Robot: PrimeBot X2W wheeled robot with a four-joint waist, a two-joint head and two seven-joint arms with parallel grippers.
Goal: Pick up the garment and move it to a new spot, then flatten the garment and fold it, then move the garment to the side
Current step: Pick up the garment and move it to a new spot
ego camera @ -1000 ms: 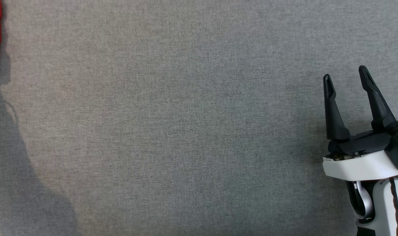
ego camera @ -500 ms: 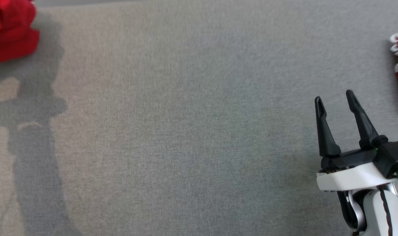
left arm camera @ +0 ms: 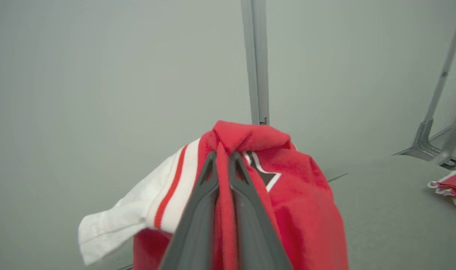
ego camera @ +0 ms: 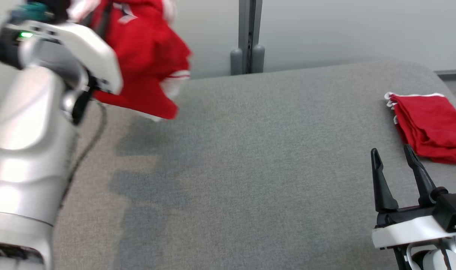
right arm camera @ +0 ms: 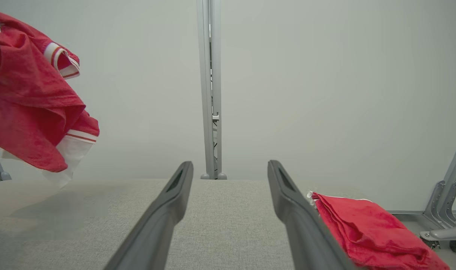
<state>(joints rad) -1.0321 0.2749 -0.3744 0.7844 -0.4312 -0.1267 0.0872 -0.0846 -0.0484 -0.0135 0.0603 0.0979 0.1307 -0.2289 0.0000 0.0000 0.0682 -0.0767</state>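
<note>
We've got the left gripper pinched nearly closed on a bunched fold of the red shirt. The fabric is squeezed between its two fingers and spills over the tips. The shirt's up in the air at the far left, hanging off the raised left arm above the far-left part of the grey padded table. Its lower hem looks clear of the surface, w/ a shadow under it. One white sleeve w/ a red stripe sticks out sideways; the rest drapes down.

The right gripper is held well above the table at the near right, spread wide, nothing in it. Just beyond it, at the far right, a folded red cloth lies on the table, not touching the gripper.

Handling, as we judge it: light, soft, fully limp, so it'll prob. collapse into a heap wherever it's set down. The fabric looks fuzzy, prob. not slippery, and a thin pinch seems enough to carry it. Not fragile. The current hold looks mid-body & through several layers: fine for transport, poor for spreading. For flattening we'd want two holds well apart on one edge, e.g. both shoulders or both hem corners, one per gripper, single layer if poss. so it opens when pulled. The sleeves will likely flop & tuck under, so they'd need pulling out separately.
</note>
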